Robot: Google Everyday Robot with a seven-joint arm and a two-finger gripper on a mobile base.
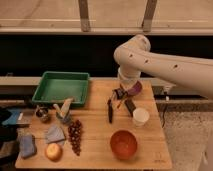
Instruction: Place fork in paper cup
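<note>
Gripper hangs over the back-middle of the wooden table, jaws fully closed, just in front of the purple bowl. Fork looks pinched in the fingertips: only a slim pale sliver shows, slanting down from them, clear of the tabletop. Paper cup stands upright on the table, below and to the right of the gripper, near it but not under it. Black-handled utensil lies just left of the fork. Orange bowl sits in front of the cup. Green tray is well to the left.
</note>
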